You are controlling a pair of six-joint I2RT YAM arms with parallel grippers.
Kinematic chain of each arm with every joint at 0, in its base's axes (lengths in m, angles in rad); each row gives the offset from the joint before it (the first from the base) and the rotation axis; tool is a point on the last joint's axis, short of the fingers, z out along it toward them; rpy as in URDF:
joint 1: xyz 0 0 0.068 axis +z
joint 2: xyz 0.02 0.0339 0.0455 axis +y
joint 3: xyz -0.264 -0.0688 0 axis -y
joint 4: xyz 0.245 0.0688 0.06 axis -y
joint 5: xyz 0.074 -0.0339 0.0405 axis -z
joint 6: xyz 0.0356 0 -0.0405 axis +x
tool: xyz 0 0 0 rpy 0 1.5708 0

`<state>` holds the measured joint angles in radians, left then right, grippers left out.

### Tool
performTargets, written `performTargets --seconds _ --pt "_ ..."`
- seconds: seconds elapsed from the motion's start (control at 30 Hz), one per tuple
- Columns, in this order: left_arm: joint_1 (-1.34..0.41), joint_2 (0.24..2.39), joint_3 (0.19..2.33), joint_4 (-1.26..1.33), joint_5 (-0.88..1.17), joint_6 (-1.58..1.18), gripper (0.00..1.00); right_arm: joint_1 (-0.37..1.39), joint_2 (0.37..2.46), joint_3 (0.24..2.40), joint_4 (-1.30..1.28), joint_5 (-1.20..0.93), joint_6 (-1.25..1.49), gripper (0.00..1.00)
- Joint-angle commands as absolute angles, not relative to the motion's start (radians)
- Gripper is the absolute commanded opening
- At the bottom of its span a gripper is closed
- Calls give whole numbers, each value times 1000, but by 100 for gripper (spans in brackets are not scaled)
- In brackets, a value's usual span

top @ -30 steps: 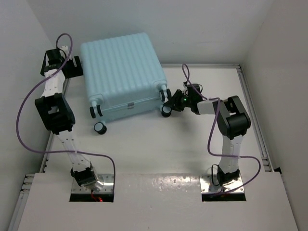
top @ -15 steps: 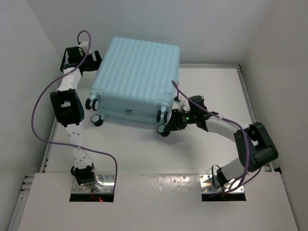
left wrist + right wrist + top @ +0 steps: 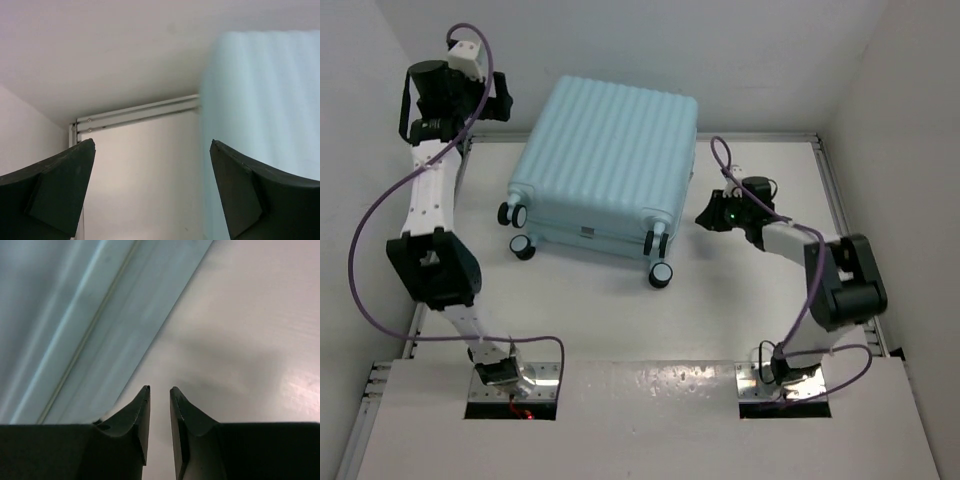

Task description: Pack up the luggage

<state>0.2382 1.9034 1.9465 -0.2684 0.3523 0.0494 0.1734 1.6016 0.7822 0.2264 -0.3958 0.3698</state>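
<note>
The right gripper (image 3: 159, 390) sits low over the table, its fingers drawn almost together with a thin slit between them and nothing in it. The luggage (image 3: 605, 150) lies just to the left of those fingertips, flat on its ribbed shell, wheels toward the arm bases, not touched. Farther back, the left gripper (image 3: 152, 144) hangs raised with fingers spread wide and empty; the case's far corner lies beyond its right finger. The shell looks shut and no loose items show, so packing seems either finished or not begun. I cannot tell which.
</note>
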Motion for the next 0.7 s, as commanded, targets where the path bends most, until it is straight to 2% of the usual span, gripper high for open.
performTargets --seconds 0.0,0.03,0.07,0.17,0.4,0.43,0.57,0.67 --pt "128 1697 1809 -458 374 228 100 222 1737 908 432 -373 420 22" --pt "127 1681 1809 -459 374 239 100 235 1762 929 460 -373 426 22" --pt "112 1671 1809 -563 374 239 100 245 1823 951 480 -385 431 22" --pt "123 1649 1821 -690 451 230 100 336 1844 999 558 -429 448 22" --pt "176 1600 1789 -857 529 146 100 612 1749 919 755 -431 426 24" --pt "164 1591 1789 -883 529 182 97 638 1743 919 797 -430 423 24" --pt "141 1591 1802 -1021 509 282 97 810 1747 946 862 -426 400 25" --pt "153 1591 1831 -1100 535 363 100 847 1730 960 871 -416 382 30"
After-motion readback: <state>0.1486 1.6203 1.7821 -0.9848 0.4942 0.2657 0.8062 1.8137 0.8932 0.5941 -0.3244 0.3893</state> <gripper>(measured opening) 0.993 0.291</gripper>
